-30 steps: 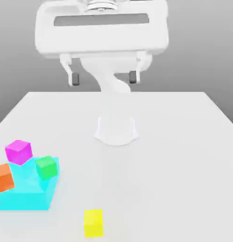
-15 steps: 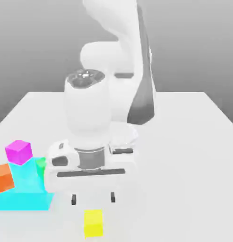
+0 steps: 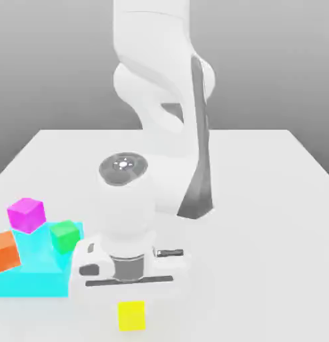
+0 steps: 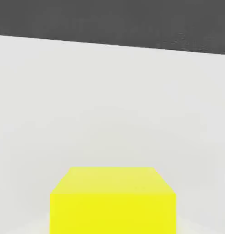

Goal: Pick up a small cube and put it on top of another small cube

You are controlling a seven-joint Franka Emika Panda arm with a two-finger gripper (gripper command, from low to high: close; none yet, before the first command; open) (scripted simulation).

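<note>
End effector [image 3: 130, 294] — directly above yellow cube [image 3: 131, 315], finger state cannot tell | cube rests on white desk [image 3: 260, 220] — magenta cube [image 3: 26, 214] well apart.

The exterior view faces the white table [image 3: 273, 200] from its near edge, slightly raised, looking toward the arm's base. The hand view sits low and very close to the yellow cube [image 4: 113, 201], looking across the table. Both views share that yellow cube [image 3: 131, 315].
</note>
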